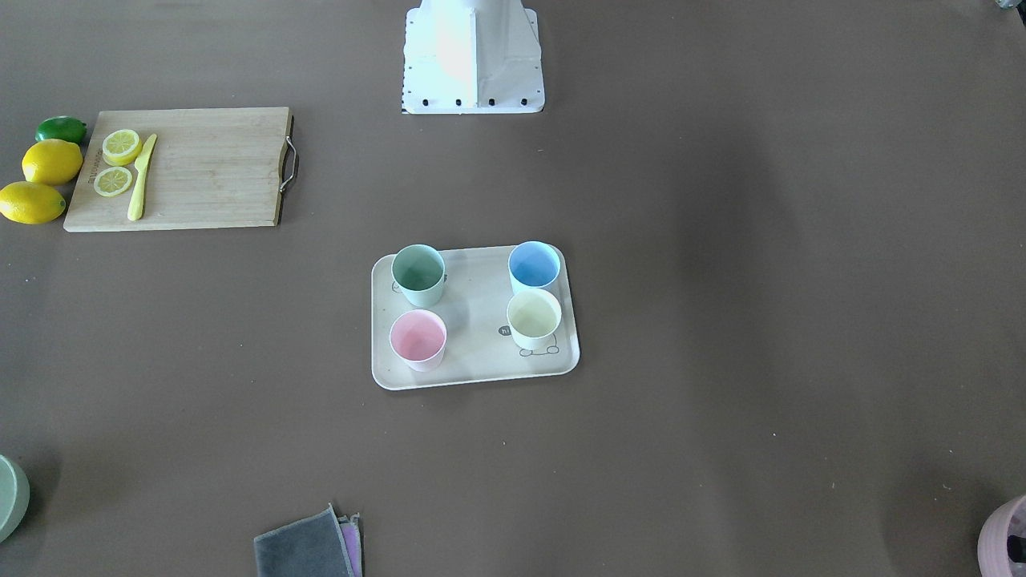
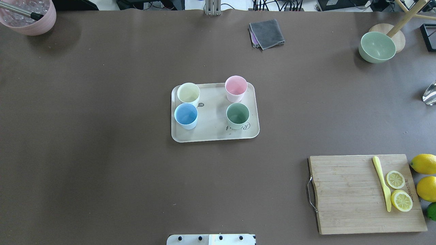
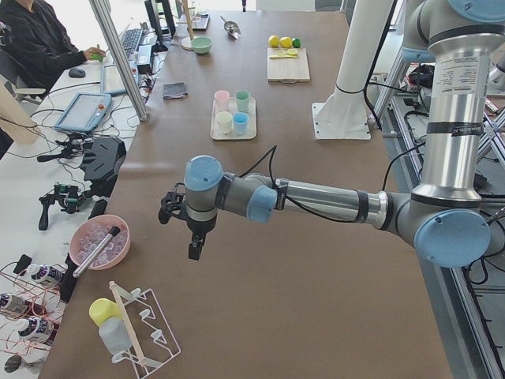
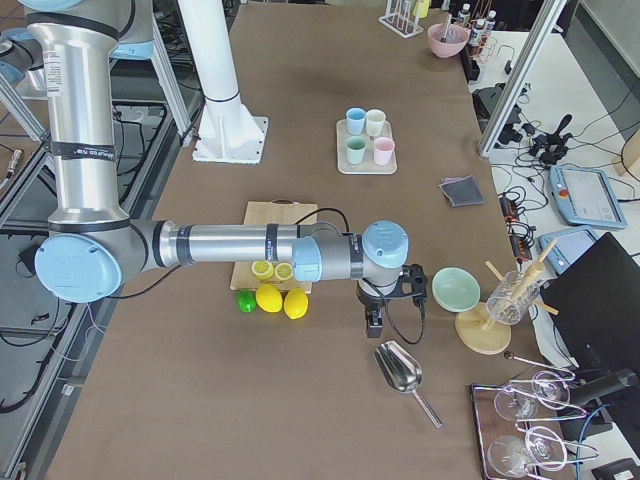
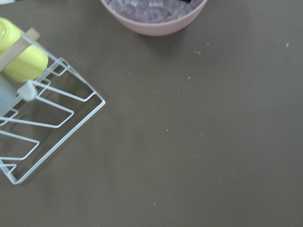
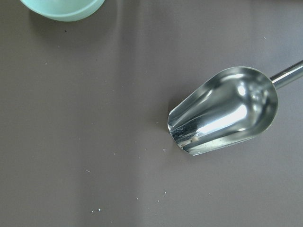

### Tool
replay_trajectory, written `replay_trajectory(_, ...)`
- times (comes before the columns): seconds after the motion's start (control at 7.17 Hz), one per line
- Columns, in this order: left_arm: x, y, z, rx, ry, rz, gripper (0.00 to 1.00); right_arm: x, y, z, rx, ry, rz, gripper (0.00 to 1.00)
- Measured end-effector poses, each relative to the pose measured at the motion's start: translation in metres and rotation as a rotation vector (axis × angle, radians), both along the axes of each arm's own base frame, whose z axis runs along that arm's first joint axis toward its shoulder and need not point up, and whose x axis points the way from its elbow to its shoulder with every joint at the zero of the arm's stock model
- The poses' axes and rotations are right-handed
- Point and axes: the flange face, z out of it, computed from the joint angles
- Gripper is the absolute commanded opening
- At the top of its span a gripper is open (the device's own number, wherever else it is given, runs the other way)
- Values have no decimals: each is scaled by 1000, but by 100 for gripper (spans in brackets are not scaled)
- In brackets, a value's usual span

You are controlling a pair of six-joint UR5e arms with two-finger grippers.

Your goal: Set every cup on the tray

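The cream-beige tray (image 2: pixel 211 133) lies at the table's middle. All four cups stand upright on it: cream-yellow (image 2: pixel 188 92), light blue (image 2: pixel 186 114), pink (image 2: pixel 235 86) and mint green (image 2: pixel 237 114). The front-facing view shows the same tray (image 1: pixel 473 365). My left gripper (image 3: pixel 196 251) hangs far from the tray near the table's left end, seen only in the exterior left view. My right gripper (image 4: pixel 373 323) hangs near the right end, seen in the exterior right view. I cannot tell whether either is open or shut. Neither wrist view shows fingers.
A wooden cutting board (image 2: pixel 354 204) with lemon slices and a yellow knife (image 2: pixel 382 182) lies at the front right, lemons beside it. A green bowl (image 2: pixel 377 47), a grey cloth (image 2: pixel 266 33) and a mauve pot (image 2: pixel 29 18) stand along the far edge. A metal scoop (image 6: pixel 222 111) and a wire rack (image 5: pixel 42 127) lie under the wrists.
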Motion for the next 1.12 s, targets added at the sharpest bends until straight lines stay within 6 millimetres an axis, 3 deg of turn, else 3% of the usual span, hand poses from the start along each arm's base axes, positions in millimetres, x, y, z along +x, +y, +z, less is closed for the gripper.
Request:
replay_trajectory(0.28,-5,17,15,-28,26,1,98,1,-2,-3,2,2,5,100)
replay_trajectory(1.12,-6,13,11,-23,26,-4,98,2,-4,-5,6,11,10,100)
